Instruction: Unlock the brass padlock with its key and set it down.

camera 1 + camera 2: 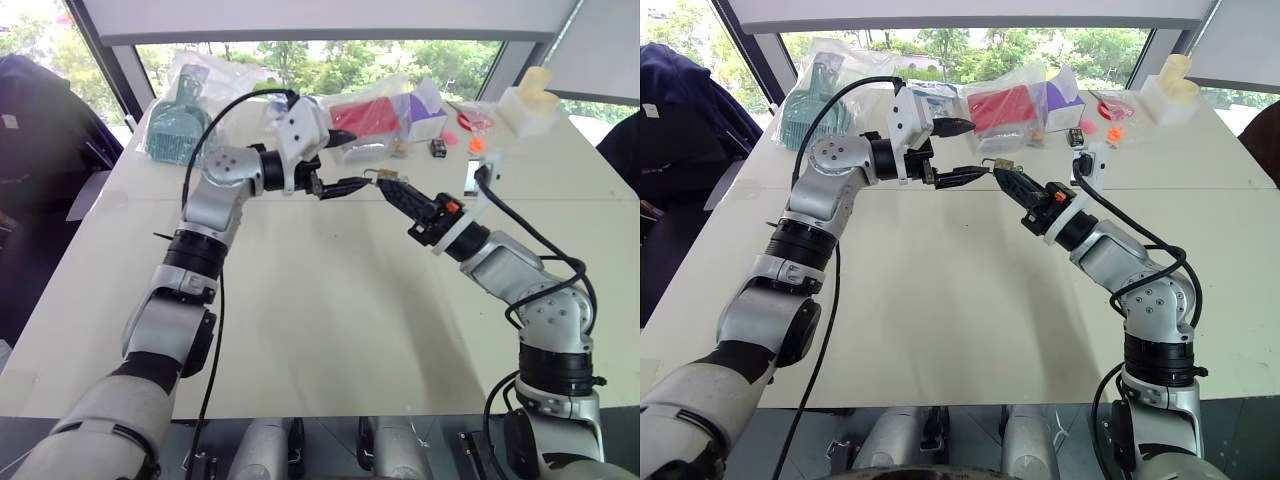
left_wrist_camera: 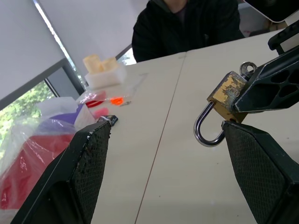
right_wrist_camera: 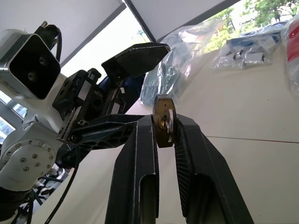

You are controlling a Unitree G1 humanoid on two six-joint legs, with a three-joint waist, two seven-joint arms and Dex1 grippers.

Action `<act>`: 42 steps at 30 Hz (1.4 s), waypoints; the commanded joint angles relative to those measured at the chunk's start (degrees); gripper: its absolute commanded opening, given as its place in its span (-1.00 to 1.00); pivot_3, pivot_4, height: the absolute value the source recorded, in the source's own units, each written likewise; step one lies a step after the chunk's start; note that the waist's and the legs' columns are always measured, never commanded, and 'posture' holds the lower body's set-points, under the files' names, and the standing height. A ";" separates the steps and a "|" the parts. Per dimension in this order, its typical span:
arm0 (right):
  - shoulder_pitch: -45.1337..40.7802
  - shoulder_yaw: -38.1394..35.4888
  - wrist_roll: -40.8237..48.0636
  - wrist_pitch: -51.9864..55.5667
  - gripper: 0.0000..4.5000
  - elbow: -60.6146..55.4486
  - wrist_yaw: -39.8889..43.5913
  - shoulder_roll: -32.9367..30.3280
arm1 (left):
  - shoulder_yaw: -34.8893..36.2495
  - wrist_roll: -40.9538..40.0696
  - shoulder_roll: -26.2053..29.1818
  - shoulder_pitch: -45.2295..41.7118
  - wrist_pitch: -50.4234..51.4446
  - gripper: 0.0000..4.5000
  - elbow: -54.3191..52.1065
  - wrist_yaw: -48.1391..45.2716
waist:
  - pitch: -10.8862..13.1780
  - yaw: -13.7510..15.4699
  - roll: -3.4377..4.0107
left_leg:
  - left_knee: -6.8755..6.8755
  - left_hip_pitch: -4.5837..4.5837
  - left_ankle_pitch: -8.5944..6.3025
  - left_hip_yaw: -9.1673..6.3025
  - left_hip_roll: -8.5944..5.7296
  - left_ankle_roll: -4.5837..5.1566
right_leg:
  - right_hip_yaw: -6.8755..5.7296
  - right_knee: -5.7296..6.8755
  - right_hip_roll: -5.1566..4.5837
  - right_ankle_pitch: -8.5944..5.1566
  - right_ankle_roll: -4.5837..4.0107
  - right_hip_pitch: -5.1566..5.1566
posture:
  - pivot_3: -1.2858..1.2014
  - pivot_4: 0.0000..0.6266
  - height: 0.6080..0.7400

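Brass padlock (image 2: 227, 94) up in the air over the middle of the table (image 1: 330, 320), pinched between the two black fingers of the right gripper (image 3: 163, 128). Body worn and scuffed, silvery loop (image 2: 206, 129) hanging free of the fingers and looking closed. Keyhole end (image 3: 162, 122) facing back toward the right wrist. Small metal ring (image 2: 247, 69) showing at the body's other end; whether a key sits in the lock, cannot tell.

Left gripper (image 1: 338, 161) just beside the padlock, coming in level from the robot's left, fingers spread wide apart and holding nothing. One finger (image 2: 261, 163) close under the loop, the other (image 2: 77, 168) well apart from it; touching or not, cannot tell.

Along the far edge of the table, in front of the window: teal item in a clear bag (image 1: 178, 125), red pack in plastic wrap (image 1: 362, 118), purple and white box (image 1: 428, 112), small black object (image 1: 438, 148), orange bits (image 1: 476, 144), white tray with pale yellow blocks (image 1: 532, 100).

Person in a dark top (image 2: 187, 23) seated at the table's side.
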 commanded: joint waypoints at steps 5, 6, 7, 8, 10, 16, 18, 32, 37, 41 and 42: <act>-0.68 -0.73 1.85 0.34 -0.96 -3.46 0.75 0.51 | 0.34 1.84 -0.56 -3.78 -4.06 0.74 3.24 -0.05 | 0.00 0.01 0.00 | 0.00 -0.01 0.00 0.00 0.00 0.00 | 0.00 0.00 0.00 0.00 0.00 -0.01 | 0.03 -0.52 0.93; -0.41 -0.63 2.02 0.46 -0.96 -3.82 0.66 0.65 | 0.27 2.11 -0.73 -4.22 -4.70 0.74 4.05 0.02 | 0.00 0.03 0.00 | 0.00 -0.01 0.00 0.00 0.00 0.00 | 0.00 0.00 0.00 0.00 0.00 -0.01 | 0.03 -0.52 0.93; -0.25 -0.59 2.11 0.55 -0.96 -4.05 0.59 0.75 | 0.28 2.28 -0.86 -4.53 -5.15 0.74 4.65 0.07 | 0.00 0.05 0.00 | 0.00 -0.01 0.00 0.00 0.00 0.00 | 0.00 0.00 0.00 0.00 0.00 -0.01 | 0.03 -0.52 0.93; 0.07 -0.51 2.27 0.71 -0.96 -4.41 0.48 0.95 | 0.40 2.37 -1.23 -5.15 -5.50 0.74 5.54 0.22 | 0.00 0.05 0.00 | 0.00 -0.01 0.00 0.00 0.00 0.01 | 0.00 0.00 0.00 0.00 0.00 -0.01 | 0.03 -0.52 0.93; 0.73 -0.37 2.41 1.02 -0.96 -5.01 0.29 1.38 | 0.62 2.61 -1.95 -6.21 -6.19 0.74 7.02 0.50 | 0.00 0.06 0.00 | 0.00 -0.01 -0.01 0.00 0.00 0.02 | 0.00 -0.02 0.00 0.00 0.00 -0.01 | 0.03 -0.52 0.93; 2.15 0.08 2.57 1.34 -0.96 -6.40 -0.27 2.24 | 1.06 3.54 -2.96 -7.11 -8.41 0.74 9.41 1.30 | 0.00 -0.02 0.00 | 0.00 -0.01 -0.06 0.00 0.00 0.10 | 0.00 -0.03 -0.01 0.00 0.00 -0.02 | 0.03 -0.52 0.93; 2.45 0.19 2.69 1.41 -0.96 -6.76 -0.52 2.38 | 1.25 3.77 -3.04 -7.11 -9.01 0.74 9.94 1.69 | 0.00 -0.02 0.00 | 0.00 -0.01 -0.07 0.00 0.00 0.12 | 0.00 -0.03 -0.01 0.00 0.00 -0.03 | 0.03 -0.52 0.93; 3.89 -0.22 4.14 2.06 -0.96 -6.23 -2.94 3.00 | 1.41 4.93 -2.24 -4.77 -9.11 0.74 10.70 4.46 | 0.00 0.00 0.00 | 0.00 -0.01 -0.16 0.00 0.00 0.27 | 0.00 -0.05 -0.03 0.00 0.00 -0.04 | 0.03 -0.52 0.93; 4.33 -1.65 5.10 7.62 -0.96 1.16 -7.32 0.31 | 0.33 2.56 2.54 3.60 3.65 0.74 1.48 -1.91 | -0.01 -0.46 0.02 | -0.02 0.02 -0.14 0.01 0.01 0.24 | 0.00 0.00 -0.02 0.00 0.00 -0.03 | 0.03 -0.52 0.93; 2.03 -2.74 6.35 13.70 -0.96 11.86 -9.53 -1.28 | 1.03 -2.83 6.54 12.70 18.40 0.74 -14.36 -5.21 | 0.01 -1.02 0.02 | -0.04 -0.01 0.01 -0.02 0.02 -0.04 | 0.00 0.03 -0.03 0.00 -0.02 -0.06 | 0.03 -0.52 0.93; 1.12 -2.41 5.51 14.84 -0.96 14.26 -8.84 -1.74 | 1.01 -4.62 7.65 14.77 22.72 0.74 -18.73 -6.08 | 0.01 -1.11 0.03 | -0.04 -0.02 0.02 -0.02 0.02 -0.05 | 0.01 0.02 -0.03 0.00 -0.02 -0.08 | 0.03 -0.52 0.93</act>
